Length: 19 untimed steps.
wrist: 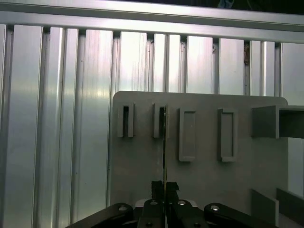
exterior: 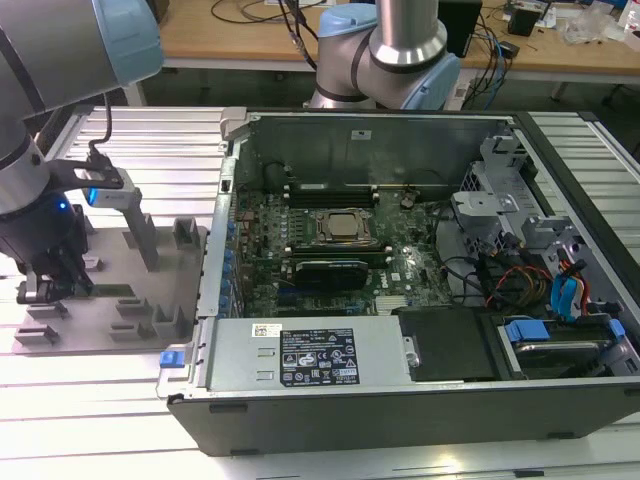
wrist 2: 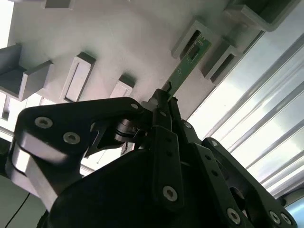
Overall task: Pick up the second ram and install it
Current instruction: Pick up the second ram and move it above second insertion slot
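Note:
The second ram (wrist 2: 189, 61) is a thin green board held on edge just above a slot of the grey tray (wrist 2: 118, 38). In the first wrist view the second ram (wrist: 164, 137) shows edge-on, running from the fingertips out over a slot block of the tray (wrist: 204, 175). My gripper (wrist 2: 165, 99) is shut on the board's near end, one finger on each face. The gripper (wrist: 164, 186) is low over the tray. In the exterior view the gripper (exterior: 52, 285) is at the left, over the grey tray (exterior: 90, 325), well apart from the open computer case (exterior: 420, 250).
The open case holds a motherboard with a silver processor (exterior: 345, 228), memory slots (exterior: 330, 190) behind it and a black-topped card (exterior: 325, 268) in front. Cables and drive bays (exterior: 550, 290) fill its right side. Upright blocks (exterior: 145, 235) stand on the tray. Ribbed aluminium table (wrist: 57, 118) lies around.

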Each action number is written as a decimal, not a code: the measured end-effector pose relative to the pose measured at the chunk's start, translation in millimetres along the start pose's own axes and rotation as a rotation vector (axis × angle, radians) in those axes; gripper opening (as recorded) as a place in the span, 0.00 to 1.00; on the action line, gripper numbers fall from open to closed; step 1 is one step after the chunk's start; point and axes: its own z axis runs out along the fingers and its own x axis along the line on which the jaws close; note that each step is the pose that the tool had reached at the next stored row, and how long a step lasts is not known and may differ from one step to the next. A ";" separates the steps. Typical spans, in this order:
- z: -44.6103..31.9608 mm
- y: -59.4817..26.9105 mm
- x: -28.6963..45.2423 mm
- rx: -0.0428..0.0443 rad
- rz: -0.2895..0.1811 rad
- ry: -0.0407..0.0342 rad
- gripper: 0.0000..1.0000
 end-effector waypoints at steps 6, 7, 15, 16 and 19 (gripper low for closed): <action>-8.6 0.4 -0.5 0.0000 0.000 -0.0001 0.11; -10.9 0.5 -0.6 0.0000 0.000 0.0000 0.11; -30.5 1.3 -1.8 0.0000 0.000 0.0000 0.11; -32.3 1.4 -1.9 -0.0001 0.000 0.0000 0.11; -37.3 1.6 -2.1 0.0000 0.000 0.0000 0.11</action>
